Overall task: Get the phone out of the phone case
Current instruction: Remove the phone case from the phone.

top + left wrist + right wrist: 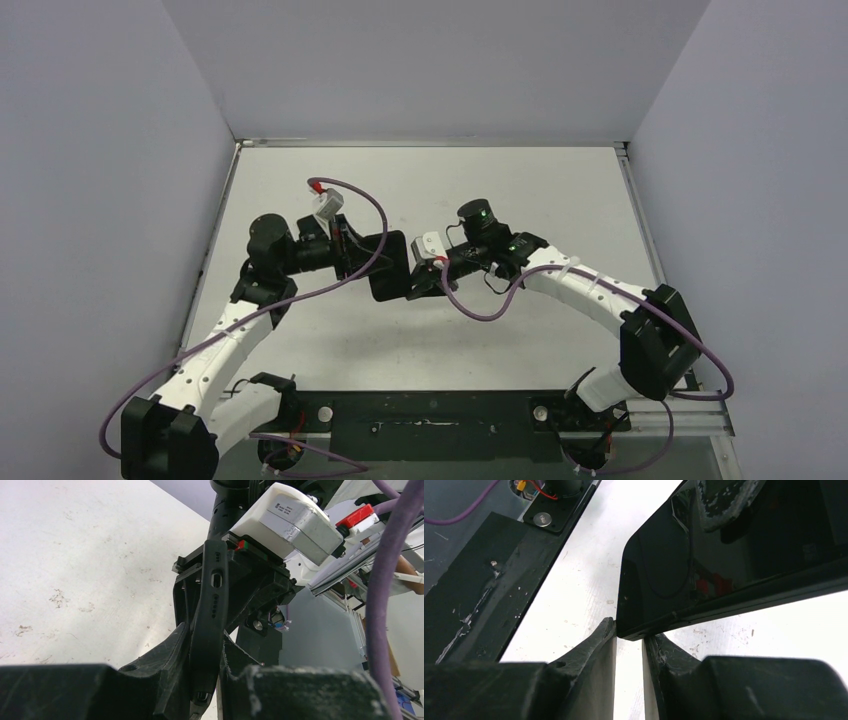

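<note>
Black rubber phone case first: clamping it by a long side in the closed left pincer, above the table, with the phone inside. Pointing the other long side straight at the right pincer, nearly shut at the near corner; unclear if pinching.

A white desk, scuffed and speckled with grime, sat between plain grey walls; a black plate lined its near edge beside a metal rail.

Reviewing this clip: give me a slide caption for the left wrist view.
Left tool clamps the black phone case edge-on above the table; right tool meets its far end.
</note>
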